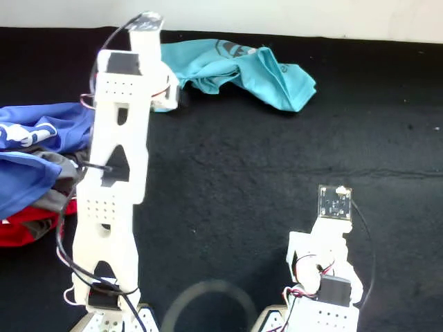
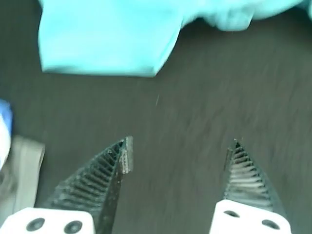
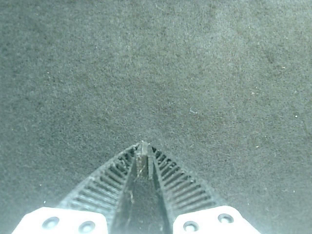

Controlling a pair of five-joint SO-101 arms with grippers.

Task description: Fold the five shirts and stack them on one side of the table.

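Early stage judged, nothing folded | teal shirt [image 1: 242, 69] is lying crumpled at the worktop's [image 1: 228, 180] far edge, blue and red shirts [image 1: 34, 159] heaped at one side | left pincer [image 2: 181, 146] is being held wide near the teal one | right pincer [image 3: 144, 152] closed, empty

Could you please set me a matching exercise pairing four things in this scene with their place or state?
Things:
1. teal shirt
2. red shirt
3. left gripper
4. right gripper

Place or state:
A. shut, above bare table
B. open, close to the teal shirt
C. crumpled at the far side of the table
D. lying under a blue shirt

Pairs: 1-C, 2-D, 3-B, 4-A.
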